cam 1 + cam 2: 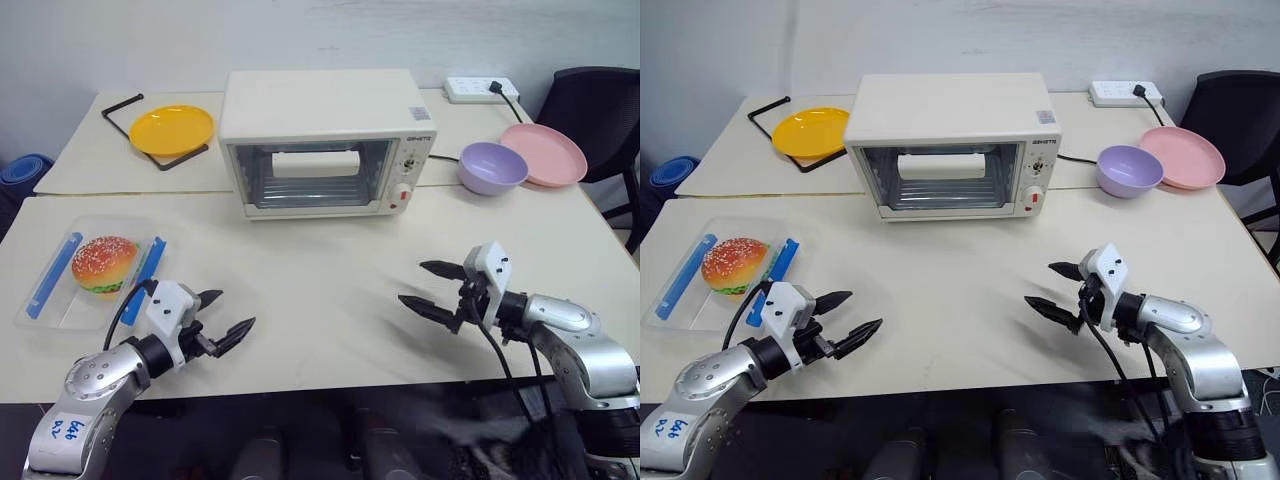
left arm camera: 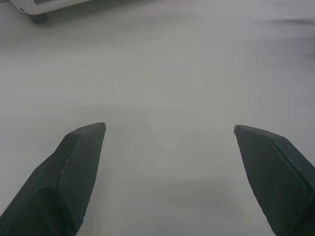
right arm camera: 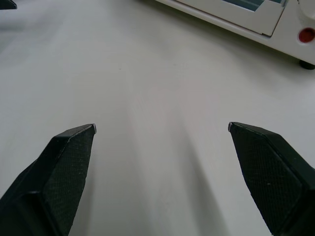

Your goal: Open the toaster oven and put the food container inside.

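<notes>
The cream-white toaster oven (image 1: 325,140) stands at the middle back of the table, glass door closed, white bar handle across the top of the door, knobs and a red button at its right. The clear food container (image 1: 92,272) with two blue clips and a toy hamburger lies at the left, near the table's edge. My left gripper (image 1: 228,312) hovers open over the near table, just right of the container and apart from it. My right gripper (image 1: 430,286) is open over the near right, well in front of the oven; its wrist view catches the oven's lower front corner (image 3: 275,27).
A yellow plate (image 1: 172,129) on a black wire stand sits back left. A purple bowl (image 1: 492,166) and a pink plate (image 1: 545,153) lie right of the oven. A power strip (image 1: 481,89) is at the back right, a black chair (image 1: 600,110) beyond it.
</notes>
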{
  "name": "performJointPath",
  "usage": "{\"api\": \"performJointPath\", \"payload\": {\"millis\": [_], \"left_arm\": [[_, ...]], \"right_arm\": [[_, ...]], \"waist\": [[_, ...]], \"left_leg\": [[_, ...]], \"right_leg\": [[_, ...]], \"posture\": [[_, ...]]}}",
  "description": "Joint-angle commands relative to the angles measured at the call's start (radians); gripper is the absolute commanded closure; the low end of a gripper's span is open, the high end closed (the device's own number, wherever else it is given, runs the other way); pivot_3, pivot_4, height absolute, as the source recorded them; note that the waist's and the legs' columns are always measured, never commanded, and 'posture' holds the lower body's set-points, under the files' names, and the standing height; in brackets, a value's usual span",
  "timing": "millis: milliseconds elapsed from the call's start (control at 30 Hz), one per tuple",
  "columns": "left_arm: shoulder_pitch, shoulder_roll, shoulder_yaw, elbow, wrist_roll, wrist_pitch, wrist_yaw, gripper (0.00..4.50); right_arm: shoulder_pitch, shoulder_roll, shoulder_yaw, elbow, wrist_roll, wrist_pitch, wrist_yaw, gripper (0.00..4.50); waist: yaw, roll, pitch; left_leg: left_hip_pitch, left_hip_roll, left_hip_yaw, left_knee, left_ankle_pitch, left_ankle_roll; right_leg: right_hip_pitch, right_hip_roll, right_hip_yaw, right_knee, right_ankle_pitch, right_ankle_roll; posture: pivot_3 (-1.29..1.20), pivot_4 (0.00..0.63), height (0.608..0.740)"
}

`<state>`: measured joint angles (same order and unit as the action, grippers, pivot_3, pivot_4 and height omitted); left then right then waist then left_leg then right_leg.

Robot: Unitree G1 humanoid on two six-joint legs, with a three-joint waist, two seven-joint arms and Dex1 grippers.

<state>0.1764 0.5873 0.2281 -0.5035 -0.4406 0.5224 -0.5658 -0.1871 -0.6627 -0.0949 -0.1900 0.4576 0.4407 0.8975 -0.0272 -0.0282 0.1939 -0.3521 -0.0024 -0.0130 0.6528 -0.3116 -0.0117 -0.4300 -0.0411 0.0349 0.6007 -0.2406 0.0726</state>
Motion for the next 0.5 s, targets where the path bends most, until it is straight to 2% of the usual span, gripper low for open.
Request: {"api": "performJointPath", "payload": {"millis": [33,233,400,500], "left_arm": [[0.023,0.002,-0.012,-0.033,0.029,-0.035,0.000,0.05],[0.000,-0.036,0.001,-0.032,0.009,0.003,0.050,0.05],[-0.027,-0.070,0.064,-0.104,-0.141,0.083,0.062,0.05],[-0.097,-0.050,0.104,-0.138,-0.239,0.165,0.087,0.05]], "right_arm": [[-0.012,0.008,-0.022,-0.011,0.022,-0.001,-0.004,0.00],[-0.031,0.017,-0.009,-0.009,0.003,-0.005,-0.026,0.00],[-0.081,0.059,0.000,0.004,0.025,0.044,-0.064,0.00],[-0.147,0.099,0.016,-0.002,0.045,0.115,-0.103,0.00]], "waist": [[0.000,0.000,0.000],[0.000,0.000,0.000],[-0.001,0.000,0.000],[0.000,0.000,0.000]], "left_leg": [[0.000,0.000,0.000,0.000,0.000,0.000],[0.000,0.000,0.000,0.000,0.000,0.000],[0.000,0.000,0.000,0.000,0.000,0.000],[0.000,0.000,-0.001,0.000,0.000,0.000]], "right_leg": [[0.000,0.000,0.000,0.000,0.000,0.000],[0.000,-0.001,0.000,0.000,0.000,0.000],[0.000,0.000,0.000,0.000,0.000,0.000],[0.000,0.000,0.000,0.001,0.000,0.000]], "posture": [[0.00,0.150,0.740],[0.00,0.150,0.740],[0.00,0.150,0.740],[0.00,0.150,0.740]]}}
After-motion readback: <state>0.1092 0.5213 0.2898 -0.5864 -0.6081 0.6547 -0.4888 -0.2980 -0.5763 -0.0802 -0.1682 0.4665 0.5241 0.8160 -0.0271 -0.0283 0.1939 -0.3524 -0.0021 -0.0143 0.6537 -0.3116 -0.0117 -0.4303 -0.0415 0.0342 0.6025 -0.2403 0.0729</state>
